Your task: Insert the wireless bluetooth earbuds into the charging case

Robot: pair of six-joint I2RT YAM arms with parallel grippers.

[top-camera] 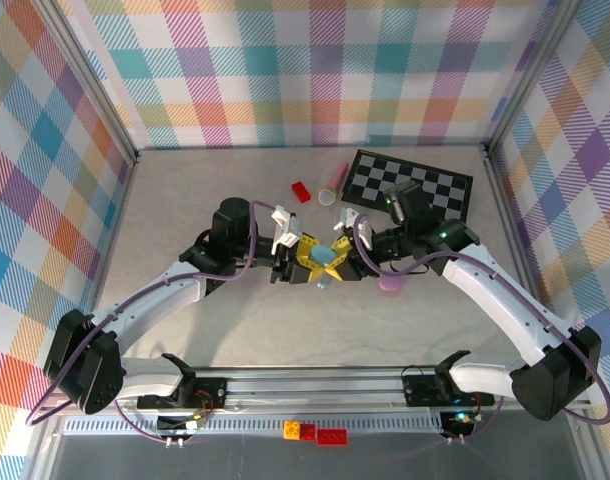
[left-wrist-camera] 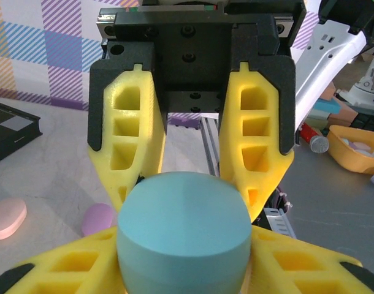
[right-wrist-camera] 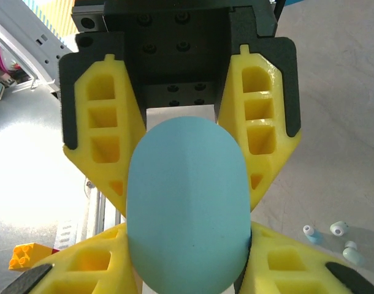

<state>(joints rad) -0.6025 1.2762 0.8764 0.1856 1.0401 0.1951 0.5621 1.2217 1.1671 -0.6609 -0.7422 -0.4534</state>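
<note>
A teal oval charging case [top-camera: 331, 254] hangs above the table's middle, held by my right gripper. My left gripper [top-camera: 311, 258] has its yellow fingers still part open around the case [left-wrist-camera: 184, 236] in the left wrist view. My right gripper [top-camera: 353, 263] is shut on the same case [right-wrist-camera: 187, 211] from the opposite side. The case looks closed, with a faint seam down its middle. Three tiny whitish-teal earbuds [right-wrist-camera: 338, 228] lie on the table below, at the lower right of the right wrist view.
A purple case [top-camera: 390, 283] lies just right of the grippers and a pink case [left-wrist-camera: 6, 218] nearby. At the back are a checkerboard [top-camera: 410, 185], a red brick [top-camera: 301, 191] and a pink cylinder [top-camera: 335, 178]. An orange tray [left-wrist-camera: 358, 147] sits off-table.
</note>
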